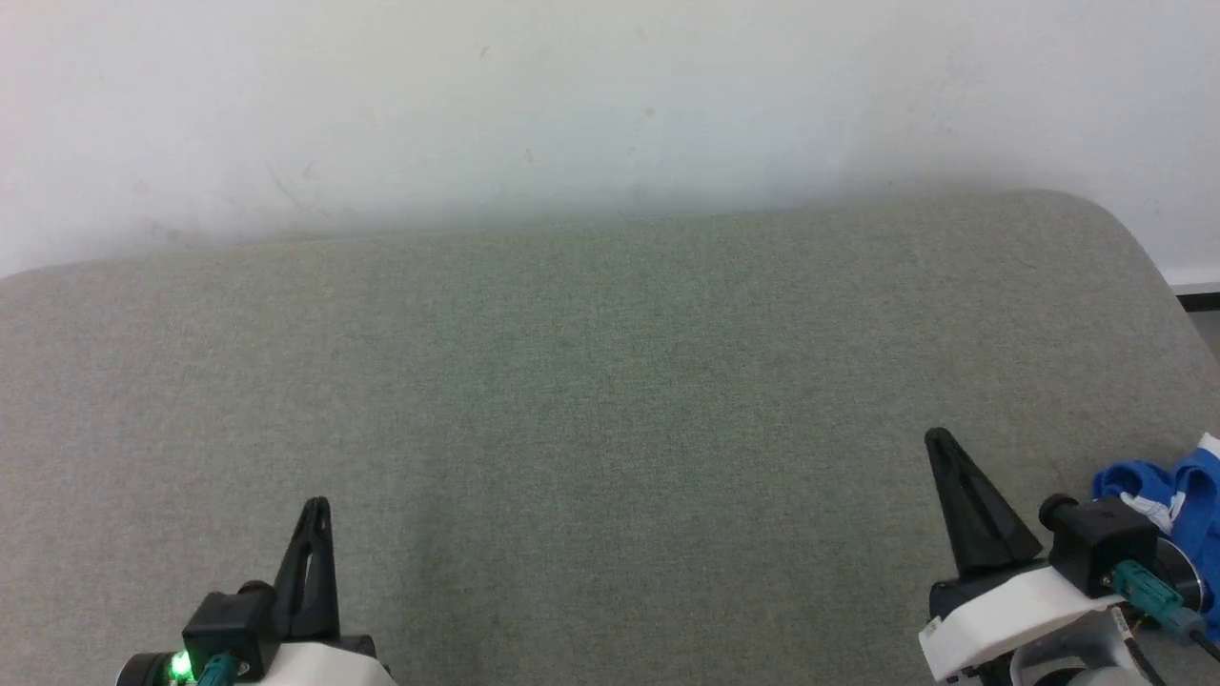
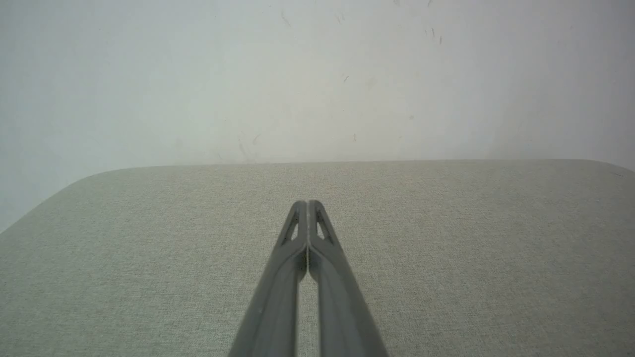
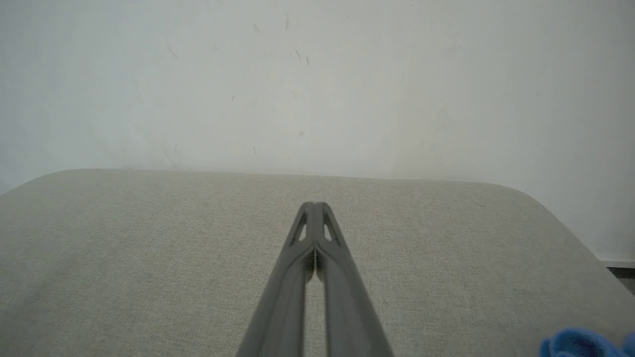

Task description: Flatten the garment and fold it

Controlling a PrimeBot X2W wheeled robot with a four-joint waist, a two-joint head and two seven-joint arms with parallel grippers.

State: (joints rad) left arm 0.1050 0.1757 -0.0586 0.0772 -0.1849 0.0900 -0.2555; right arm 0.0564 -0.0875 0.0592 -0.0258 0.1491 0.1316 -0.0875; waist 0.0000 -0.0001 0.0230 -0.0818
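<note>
I see coarse-woven matt grey-green cloth covering the table (image 1: 610, 362), a scuffed matt wall (image 1: 572, 95), and the garment (image 1: 1203, 505) in soft blue fabric.

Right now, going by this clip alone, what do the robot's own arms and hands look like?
The left hand and right hand each have two long dark fingers tapering to a point, with small triangular cut-outs near the tips. Behind the right one sit a white wrist shell and a black camera block with a teal plug. A green light glows on the left wrist.
</note>
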